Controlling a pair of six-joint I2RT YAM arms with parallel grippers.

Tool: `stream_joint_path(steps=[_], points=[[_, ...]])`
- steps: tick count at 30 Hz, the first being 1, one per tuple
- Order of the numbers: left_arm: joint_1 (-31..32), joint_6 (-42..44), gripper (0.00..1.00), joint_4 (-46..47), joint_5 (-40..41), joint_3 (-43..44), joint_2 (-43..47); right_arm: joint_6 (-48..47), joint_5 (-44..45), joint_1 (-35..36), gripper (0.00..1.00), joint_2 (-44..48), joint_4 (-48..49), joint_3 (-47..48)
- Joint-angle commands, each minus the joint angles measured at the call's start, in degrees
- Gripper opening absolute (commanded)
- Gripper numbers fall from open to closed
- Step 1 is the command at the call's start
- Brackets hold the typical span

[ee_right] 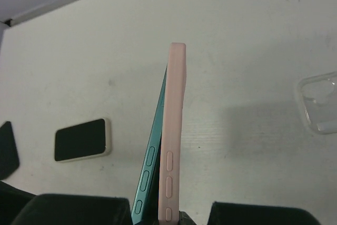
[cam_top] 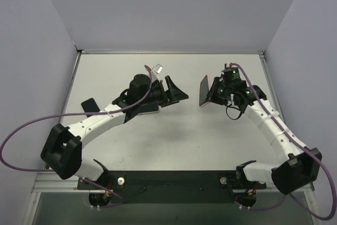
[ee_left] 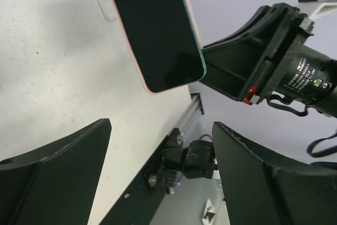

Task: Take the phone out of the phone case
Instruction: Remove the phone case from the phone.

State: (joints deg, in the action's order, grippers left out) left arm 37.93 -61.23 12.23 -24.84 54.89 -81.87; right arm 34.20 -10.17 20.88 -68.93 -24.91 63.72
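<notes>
The right fingers are clamped on the near end of the phone case, holding it on edge above the desk. The pads meet it at the very bottom of the wrist view, so I cannot tell whether they pinch the case alone or the phone with it. The left fingers are spread wide and hold nothing; they face the screen from just beside it.

By my reading the job is partly done. At the held end the teal phone has come out of the pink shell and a wedge of gap shows between them. At the far end the two edges meet, so that end looks seated. What is left is to free that end and draw the phone clear, most likely with the empty left fingers.

The case is matt, pale pink and soft-looking, with rounded corners and raised button covers along its side. The phone is a thin, rigid slab with a glossy dark screen and a smooth teal frame with side buttons.

Further out on the pale, faintly scuffed desk lie a second phone in a cream case, screen up, and a clear case at the right edge of the view
</notes>
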Motion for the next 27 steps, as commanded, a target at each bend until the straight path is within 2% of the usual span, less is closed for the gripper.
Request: stream_joint_path(steps=[1,5,10,14,21,25,27], points=[[3.89,13.14,0.89,-15.73,8.39,6.27,-2.06,-7.21,7.70,5.90,0.00,-6.21,-9.45,4.56],[8.80,19.81,0.87,-14.00,19.29,3.39,-2.77,-6.43,11.84,9.61,0.00,-13.32,-9.81,3.87],[14.97,25.02,0.85,-0.56,31.05,-5.57,0.12,-4.49,11.49,10.76,0.00,-18.17,-7.44,2.46],[15.42,22.39,0.83,5.87,34.15,-12.43,2.23,-3.87,11.58,10.84,0.00,-22.20,-4.81,0.88],[15.33,19.05,0.82,5.96,34.77,-15.60,1.45,-2.30,10.61,11.37,0.00,-27.05,3.80,-5.53],[15.42,17.64,0.81,7.11,34.16,-16.92,1.45,-1.50,12.10,12.33,0.13,-27.58,6.62,-8.17],[15.33,17.64,0.81,7.11,34.16,-16.75,1.18,-1.41,13.42,12.51,0.15,-28.37,7.67,-8.70]])
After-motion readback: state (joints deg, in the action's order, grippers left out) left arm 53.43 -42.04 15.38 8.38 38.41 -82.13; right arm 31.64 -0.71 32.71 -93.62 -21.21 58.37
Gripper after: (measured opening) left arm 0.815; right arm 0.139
